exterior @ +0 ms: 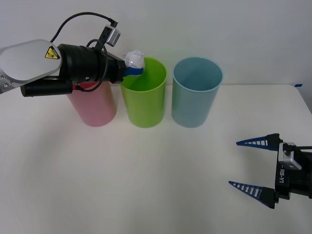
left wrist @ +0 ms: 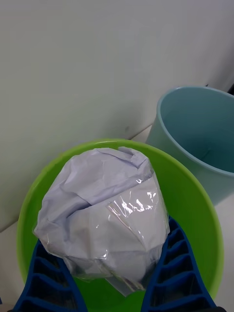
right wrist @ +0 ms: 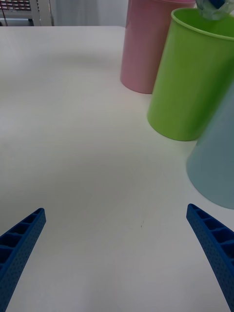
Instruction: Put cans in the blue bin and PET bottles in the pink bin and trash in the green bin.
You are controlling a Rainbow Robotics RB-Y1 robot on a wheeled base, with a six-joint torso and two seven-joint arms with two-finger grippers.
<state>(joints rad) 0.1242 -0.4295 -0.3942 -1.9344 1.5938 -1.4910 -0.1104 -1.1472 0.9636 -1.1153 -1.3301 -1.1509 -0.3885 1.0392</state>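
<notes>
The trash point(exterior: 134, 59), a whitish crumpled ball in clear wrap, is held above the left rim of the green bin point(exterior: 144, 92); my left gripper point(exterior: 133, 68) is shut on it. In the left wrist view the trash point(left wrist: 105, 209) sits between the blue fingers point(left wrist: 170, 263), directly over the green bin's opening point(left wrist: 195, 204). The pink bin point(exterior: 95, 105) stands left of the green one, partly behind my left arm. The blue bin point(exterior: 196, 92) stands on its right. My right gripper point(exterior: 253, 165) is open well above the table at the front right.
The three bins stand in a row at the back of the white table point(exterior: 146, 175). A wall rises close behind them. In the right wrist view the green bin point(right wrist: 192, 83), pink bin point(right wrist: 146, 46) and blue bin point(right wrist: 217, 161) stand ahead of open tabletop.
</notes>
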